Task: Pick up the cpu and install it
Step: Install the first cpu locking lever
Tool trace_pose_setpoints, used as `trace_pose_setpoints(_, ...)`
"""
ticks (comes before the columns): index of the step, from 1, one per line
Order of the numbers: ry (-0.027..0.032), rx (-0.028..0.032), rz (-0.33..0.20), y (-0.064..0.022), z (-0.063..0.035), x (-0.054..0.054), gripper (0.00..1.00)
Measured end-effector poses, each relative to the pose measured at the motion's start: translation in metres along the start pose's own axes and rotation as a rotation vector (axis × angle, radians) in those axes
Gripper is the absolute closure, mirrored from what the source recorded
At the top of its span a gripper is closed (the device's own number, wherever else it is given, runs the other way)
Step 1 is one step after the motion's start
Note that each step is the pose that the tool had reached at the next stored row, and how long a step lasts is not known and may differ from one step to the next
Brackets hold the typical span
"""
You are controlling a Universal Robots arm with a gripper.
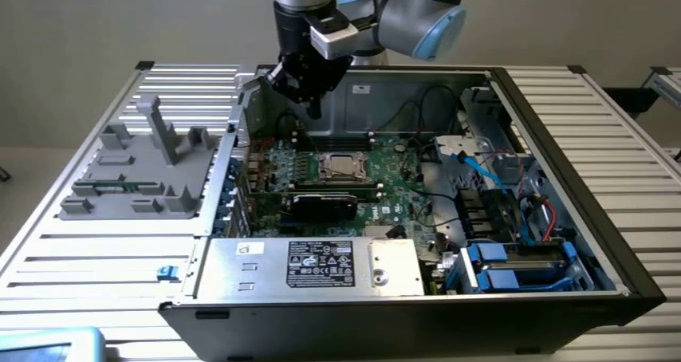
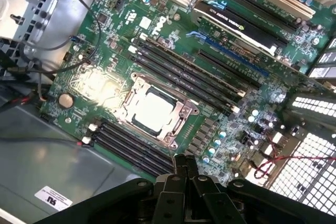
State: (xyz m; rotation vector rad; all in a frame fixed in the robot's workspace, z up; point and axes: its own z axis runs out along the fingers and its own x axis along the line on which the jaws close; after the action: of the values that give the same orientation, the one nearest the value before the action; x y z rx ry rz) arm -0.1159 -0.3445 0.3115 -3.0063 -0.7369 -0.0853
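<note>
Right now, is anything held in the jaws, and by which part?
Nothing is held. The jaws are shut and empty; the cpu sits in the motherboard socket.

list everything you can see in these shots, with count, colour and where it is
computer case: one, black, open, on the table
table: one, silver slatted, under the case
motherboard: one, green, on the case floor
cpu: one, silver-tan, in the metal-framed socket on the motherboard
graphics card: one, black, just nearer than the cpu in the exterior view
power supply: one, silver with black label, at the case's near edge
drive caddies: two, blue, case corner at the exterior view's right
fixture tray: one, grey, on the table at the exterior view's left
arm: one, grey and blue, above the case's far wall
claw: one, black, shut, empty, above the motherboard
</note>
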Motion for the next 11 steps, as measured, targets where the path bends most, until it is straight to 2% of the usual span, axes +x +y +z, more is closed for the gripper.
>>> trace_pose_setpoints(11, 0.0058, -0.0123, 0.190, 0.0001, 0.0017, -0.0002, 0.89)
